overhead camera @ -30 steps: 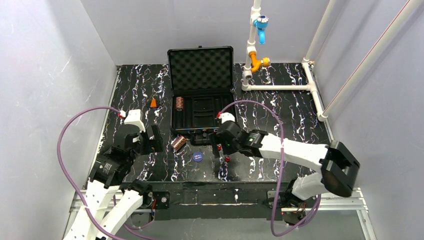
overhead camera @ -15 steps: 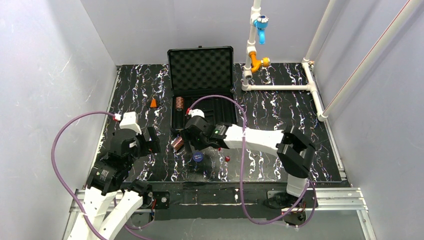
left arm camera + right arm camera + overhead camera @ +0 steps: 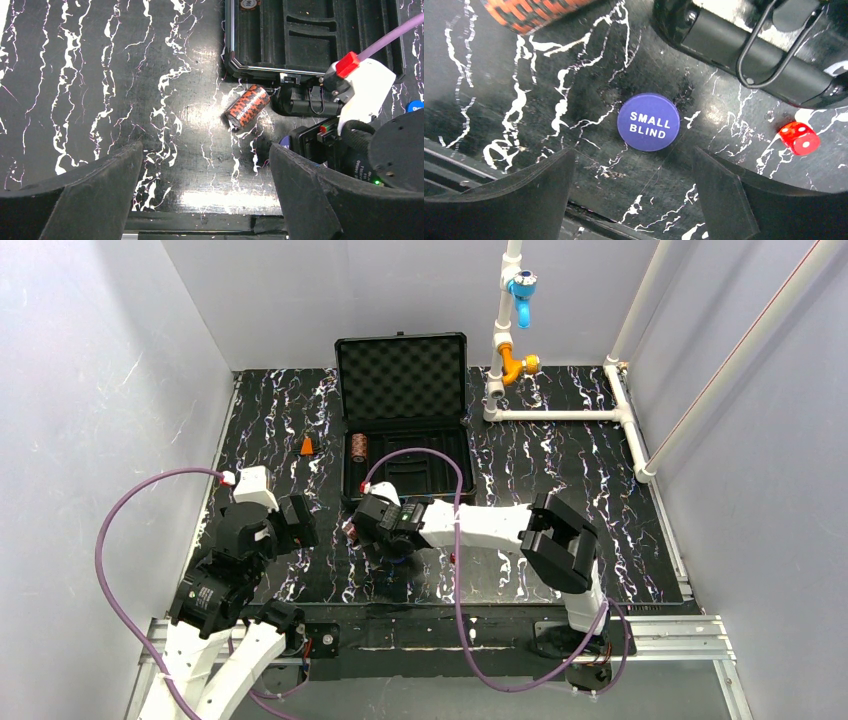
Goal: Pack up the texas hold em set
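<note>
The black desk [image 3: 560,470] with white streaks carries everything. At its back sits the open black briefcase [image 3: 403,425], its bumpy foam lid [image 3: 402,380] up and its slotted tray [image 3: 415,475] flat. The right arm [image 3: 490,523] reaches across the front of the case.

The right hand [image 3: 633,172] hangs over the desk with its fingers spread wide and nothing in them. The left hand [image 3: 205,172] is spread wide too and holds nothing, over bare desk further left.

One copper-brown chip stack [image 3: 358,448] sits in the left end of the tray. The other chip stack [image 3: 247,106] lies on its side on the desk, just beside the case's near left corner. In the top view the right hand hides most of it.

A small orange cone [image 3: 307,446] stands left of the case.

A blue disc [image 3: 648,121] marked SMALL BLIND lies flat between the right hand's fingers, not touching them. The top view shows only a bit of it.

One red die [image 3: 799,138] lies near the disc. Another blue piece [image 3: 415,106] is cut off at the picture's edge, too little to tell.
</note>
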Controlling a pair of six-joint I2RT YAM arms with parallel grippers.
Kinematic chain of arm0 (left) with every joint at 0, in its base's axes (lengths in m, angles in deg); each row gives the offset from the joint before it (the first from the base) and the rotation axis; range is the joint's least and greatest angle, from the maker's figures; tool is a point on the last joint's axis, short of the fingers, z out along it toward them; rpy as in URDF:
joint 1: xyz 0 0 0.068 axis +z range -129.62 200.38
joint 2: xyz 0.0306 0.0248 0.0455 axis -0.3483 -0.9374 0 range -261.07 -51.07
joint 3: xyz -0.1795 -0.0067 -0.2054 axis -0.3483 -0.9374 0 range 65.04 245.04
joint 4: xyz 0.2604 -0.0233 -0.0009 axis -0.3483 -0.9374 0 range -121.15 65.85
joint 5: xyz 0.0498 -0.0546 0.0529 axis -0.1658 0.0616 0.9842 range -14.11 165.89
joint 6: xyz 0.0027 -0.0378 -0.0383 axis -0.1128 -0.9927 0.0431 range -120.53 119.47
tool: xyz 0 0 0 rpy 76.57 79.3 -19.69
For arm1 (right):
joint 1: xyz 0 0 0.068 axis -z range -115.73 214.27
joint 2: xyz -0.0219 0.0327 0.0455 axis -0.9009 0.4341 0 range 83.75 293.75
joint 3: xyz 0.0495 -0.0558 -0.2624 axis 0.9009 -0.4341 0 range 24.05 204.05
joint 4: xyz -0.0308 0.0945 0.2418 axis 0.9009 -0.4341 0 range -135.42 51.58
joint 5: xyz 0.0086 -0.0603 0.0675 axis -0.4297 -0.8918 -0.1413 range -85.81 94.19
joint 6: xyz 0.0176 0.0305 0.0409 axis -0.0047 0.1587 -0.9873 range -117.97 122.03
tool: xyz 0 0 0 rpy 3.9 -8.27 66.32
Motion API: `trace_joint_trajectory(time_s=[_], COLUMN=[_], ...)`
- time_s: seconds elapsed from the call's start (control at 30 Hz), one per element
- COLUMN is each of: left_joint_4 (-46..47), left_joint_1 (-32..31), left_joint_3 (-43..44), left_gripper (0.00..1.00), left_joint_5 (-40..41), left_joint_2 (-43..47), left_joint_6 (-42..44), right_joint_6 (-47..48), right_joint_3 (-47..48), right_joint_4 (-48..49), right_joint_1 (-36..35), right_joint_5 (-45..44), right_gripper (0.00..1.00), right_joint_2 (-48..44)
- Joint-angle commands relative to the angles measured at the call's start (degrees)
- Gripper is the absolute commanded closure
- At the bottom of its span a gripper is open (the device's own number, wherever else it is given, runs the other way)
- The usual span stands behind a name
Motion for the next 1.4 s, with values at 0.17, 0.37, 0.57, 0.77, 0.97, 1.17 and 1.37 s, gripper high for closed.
trace_joint_trajectory(time_s=[0.17, 0.37, 0.57, 0.77, 0.97, 1.17, 1.37], left_joint_4=[-1.17, -1.15, -1.16, -1.13, -1.18, -1.15, -1.12], left_joint_1=[0.19, 0.26, 0.25, 0.27, 0.26, 0.24, 0.26], left_joint_3=[-0.5, -0.49, -0.49, -0.52, -0.58, -0.59, -0.58], left_gripper=[0.02, 0.02, 0.02, 0.02, 0.02, 0.02, 0.02], left_joint_5=[1.2, 1.27, 1.27, 1.4, 1.53, 1.53, 1.62], left_joint_2=[0.28, 0.27, 0.27, 0.66, 0.97, 1.14, 1.41], left_joint_6=[-0.32, -0.32, -0.32, -0.36, -0.32, -0.32, -0.32], right_joint_6=[-2.98, -2.88, -2.25, -1.59, -1.55, -1.93, -1.92], right_joint_3=[3.04, 3.33, 4.39, 5.64, 5.84, 6.32, 5.91], right_joint_4=[-4.01, -3.6, -3.76, -4.45, -4.69, -6.47, -8.34], right_joint_1=[-0.54, -0.54, -0.54, -0.54, -0.54, -0.83, -1.73], right_joint_5=[-4.01, -4.4, -4.41, -5.56, -5.43, -5.83, -6.31], right_gripper=[0.16, 0.25, 0.28, 0.3, 0.34, 0.37, 0.39], right_joint_2=[2.43, 3.41, 4.71, 6.16, 7.49, 8.46, 8.98])
